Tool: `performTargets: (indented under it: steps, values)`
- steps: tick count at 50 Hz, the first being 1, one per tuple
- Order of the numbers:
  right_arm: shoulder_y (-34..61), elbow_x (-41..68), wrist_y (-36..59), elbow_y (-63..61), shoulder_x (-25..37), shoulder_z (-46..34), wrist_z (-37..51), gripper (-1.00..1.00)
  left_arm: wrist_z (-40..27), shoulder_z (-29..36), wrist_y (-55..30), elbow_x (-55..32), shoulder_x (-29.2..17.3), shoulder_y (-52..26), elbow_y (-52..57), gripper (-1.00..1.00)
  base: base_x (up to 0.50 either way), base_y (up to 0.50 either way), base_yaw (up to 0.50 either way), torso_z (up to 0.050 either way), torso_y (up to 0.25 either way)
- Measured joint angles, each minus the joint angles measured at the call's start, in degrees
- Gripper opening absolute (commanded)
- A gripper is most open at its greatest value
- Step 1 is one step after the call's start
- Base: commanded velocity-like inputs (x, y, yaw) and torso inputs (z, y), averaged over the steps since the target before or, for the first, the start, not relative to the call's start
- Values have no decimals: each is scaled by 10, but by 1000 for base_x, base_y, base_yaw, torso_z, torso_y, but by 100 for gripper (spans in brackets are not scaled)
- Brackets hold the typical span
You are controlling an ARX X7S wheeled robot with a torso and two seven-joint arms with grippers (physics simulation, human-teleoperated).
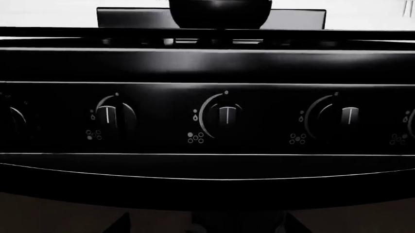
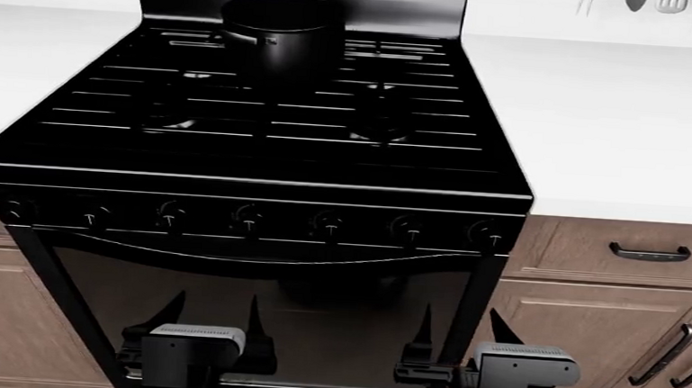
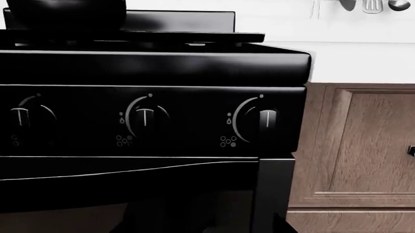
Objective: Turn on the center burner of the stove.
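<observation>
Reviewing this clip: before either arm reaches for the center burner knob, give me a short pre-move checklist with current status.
1. Center knob of the stove in sight, fourth of seven in the row: ok.
2. Knobs untouched, white marks upright in both wrist views: ok.
3. Left gripper open, below the knob row, apart from the panel: ok.
4. Right gripper open, low by the oven door's right edge, not touching: ok.
5. Pot sits on a rear grate, away from the knobs: ok.
6. Which knob icon marks the center burner: cannot tell, the marks are too small.
</observation>
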Motion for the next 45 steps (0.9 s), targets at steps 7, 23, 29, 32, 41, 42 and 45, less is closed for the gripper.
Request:
performTargets:
  steps: [7,23,29,32,41,42,45]
  values:
    - [1,6,-1,1,5,-6,6,100,-5,6,1,-6,-5,0,-1,100,0,500,0,0,0]
    - [2,18,-2,2,15,-19,18,100,-17,19,1,-17,-17,-2,-1,100,0,487,0,0,0]
    - [3,22,-3,2,18,-24,22,100,-22,22,1,-21,-22,-2,-1,100,0,130,0,-8,-1]
    - [3,24,-3,2,19,-26,24,100,-24,25,1,-22,-23,-2,-1,100,0,0,0,-50,-1]
    - [3,30,-3,1,25,-31,31,100,-29,32,1,-27,-27,-2,0,100,0,0,0,-50,-2]
    - [3,31,-3,1,25,-31,32,100,-29,32,1,-27,-28,-2,0,100,0,0,0,-50,-2]
    - [3,33,-3,1,27,-33,34,100,-31,34,1,-29,-29,-3,-1,100,0,0,0,-50,-5]
